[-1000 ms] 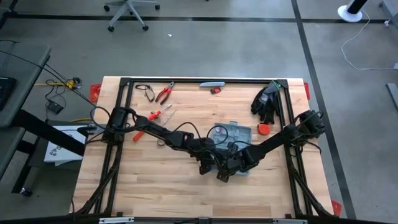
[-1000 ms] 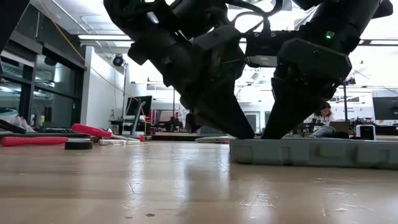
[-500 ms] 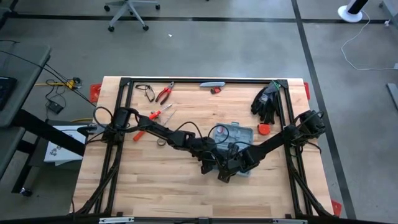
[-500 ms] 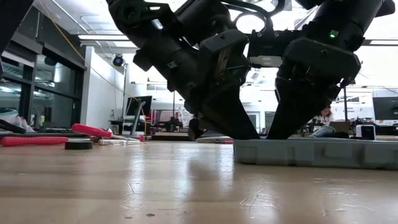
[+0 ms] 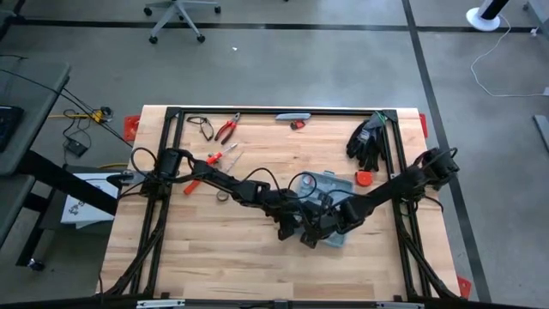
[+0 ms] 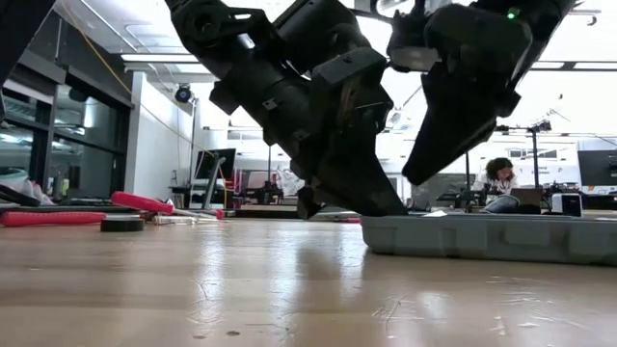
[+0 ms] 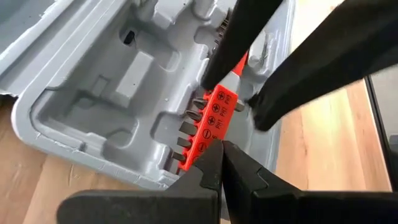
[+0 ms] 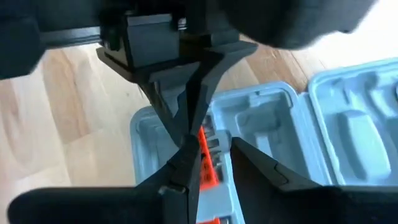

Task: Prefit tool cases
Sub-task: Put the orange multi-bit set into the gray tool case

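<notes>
Sitting open on the wooden bench (image 5: 223, 249), right of centre, the grey-blue tool case (image 5: 330, 184) is showing its moulded grey slots to both wrist cameras. Both arms are meeting over its near half.

Left gripper (image 7: 222, 146) is reaching in from the left with its fingers (image 7: 208, 165) pressed fully together, tips resting at one end of an orange-red bit holder (image 7: 208, 127) that is lying in a slot of the case. Whether the tips are pinching the strip or only touching it, I cannot tell.

Right gripper (image 8: 214, 152) is hanging above the same half of the case with its fingers (image 8: 261, 165) partly open, one on either side of the orange-red strip. It is not clear that it is gripping anything. In the low view its tip is standing clear above the case's rim, while the left gripper is down at rim level.

Lying elsewhere on the bench: red-handled pliers (image 5: 226, 129) near the far edge, a black glove (image 5: 367, 140) at the far right, a small red round piece (image 5: 364, 178) just beyond the case.

A person (image 6: 499, 183) is sitting in the room behind
</notes>
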You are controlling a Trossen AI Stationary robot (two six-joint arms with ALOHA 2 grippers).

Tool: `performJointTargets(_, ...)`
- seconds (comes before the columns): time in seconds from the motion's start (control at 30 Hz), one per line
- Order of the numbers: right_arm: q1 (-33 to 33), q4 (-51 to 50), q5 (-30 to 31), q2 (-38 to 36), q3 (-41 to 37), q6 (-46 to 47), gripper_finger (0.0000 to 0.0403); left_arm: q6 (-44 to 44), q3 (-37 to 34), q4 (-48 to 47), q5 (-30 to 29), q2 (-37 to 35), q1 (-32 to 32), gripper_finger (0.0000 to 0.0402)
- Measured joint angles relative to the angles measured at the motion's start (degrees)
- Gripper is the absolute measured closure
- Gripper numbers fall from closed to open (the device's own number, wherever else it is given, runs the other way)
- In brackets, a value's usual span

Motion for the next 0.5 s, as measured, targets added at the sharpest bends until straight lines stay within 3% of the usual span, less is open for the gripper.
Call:
performJointTargets(0.17, 1.5, -1.8, -0.9, -0.9, 0.0, 3.7, 0.0333, 0.2, 0.0, 0.0, 0.6, 0.0, 0.4, 0.0401)
performJointTargets(0.27, 1.8, -1.7, -2.4, -0.9, -0.1, 5.2, 0.0364, 0.5, 0.0, 0.0, 0.6, 0.0, 0.4, 0.0401)
performJointTargets(0.37, 1.7, 0.7, -3.2, -0.9, -1.4, 5.6, 0.0396, 0.6, 0.0, 0.0, 0.5, 0.0, 0.4, 0.0401)
performJointTargets(0.5, 1.5, 6.1, -4.9, -1.0, -5.4, 10.8, 0.0399, 1.0, 0.0, -0.1, 0.6, 0.0, 0.4, 0.0401)
